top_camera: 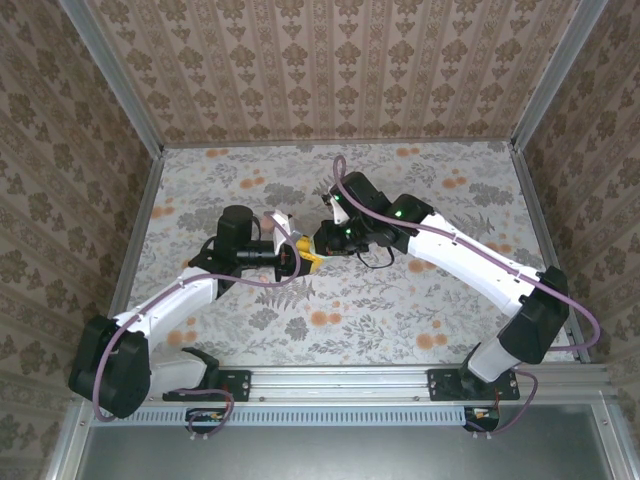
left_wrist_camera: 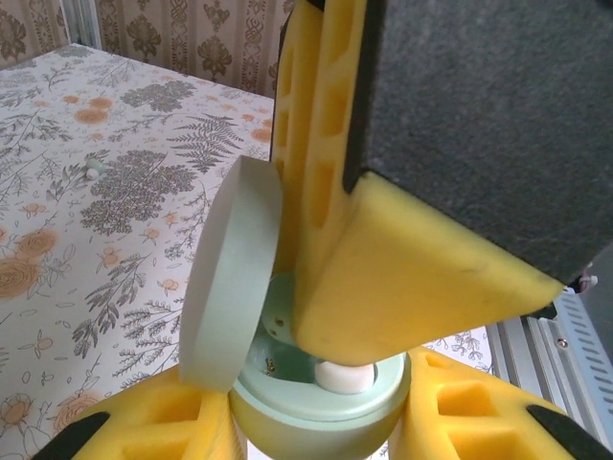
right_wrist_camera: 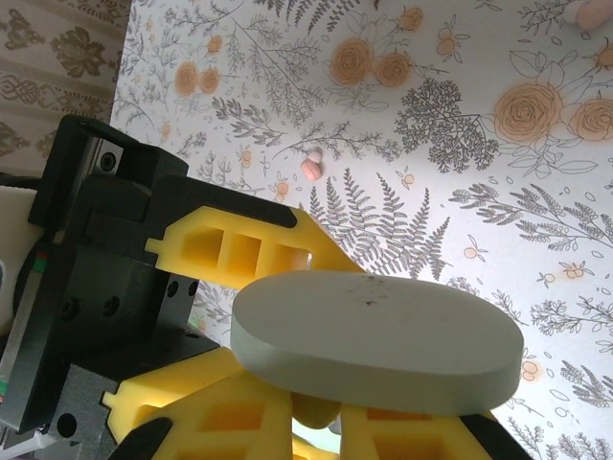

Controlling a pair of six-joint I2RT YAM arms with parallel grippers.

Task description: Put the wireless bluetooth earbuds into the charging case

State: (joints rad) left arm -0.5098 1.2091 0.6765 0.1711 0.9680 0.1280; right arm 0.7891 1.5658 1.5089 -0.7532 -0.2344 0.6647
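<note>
Seen from above, the white left arm (top_camera: 170, 300) reaches from the near left corner toward the middle of the flower-patterned worktop (top_camera: 400, 310). Its left hand (left_wrist_camera: 308, 426), with yellow foam fingers (left_wrist_camera: 144, 431), is clenched on the pale green oval charging case (left_wrist_camera: 316, 412) and holds it up above the worktop. The fingers grip the lower shell from two sides.

The case is open. Its flat oval lid (left_wrist_camera: 235, 278) stands up on the left side of the shell, tilted a little outward. In the right wrist view the outside of this lid faces the camera, and it has some small dark specks.

Inside the shell sits a small white earbud (left_wrist_camera: 343, 376), in the pocket nearer to the camera of the left wrist. The yellow fingertips of the right hand (right_wrist_camera: 316, 426) come down from above and touch it. This hand is slightly open. If it pinches the earbud or only presses on it, I cannot tell.

A tiny pinkish earbud (right_wrist_camera: 311, 170) lies alone on the worktop, well apart from the case and from both hands, beside a printed fern leaf.

To the right, the white right arm (top_camera: 470, 255) runs back to its base at the near right corner, with a purple cable along it.
</note>
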